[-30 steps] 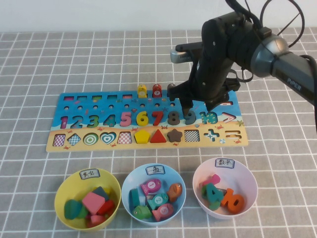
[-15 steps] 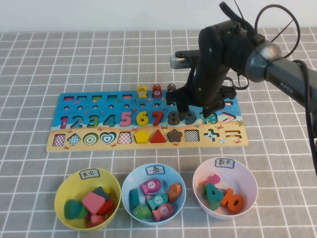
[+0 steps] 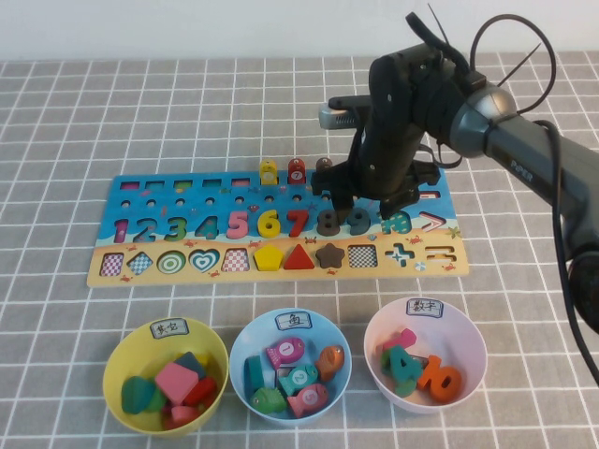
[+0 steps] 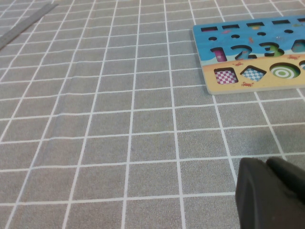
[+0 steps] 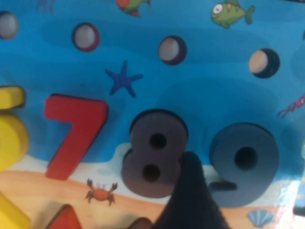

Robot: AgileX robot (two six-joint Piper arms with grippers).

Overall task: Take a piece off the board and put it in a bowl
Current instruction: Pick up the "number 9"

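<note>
Grey gridded cloth point(image 3: 94, 112). Right gripper point(image 3: 372, 203) over board point(image 3: 187, 201), spread around seated piece point(image 3: 358, 221). Bowl point(image 3: 468, 332) contains numerals. Left gripper point(image 4: 271, 195) parked; state indeterminate.

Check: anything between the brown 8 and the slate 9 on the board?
Right wrist view: one dark finger of the right gripper sits between 8 and 9.
</note>
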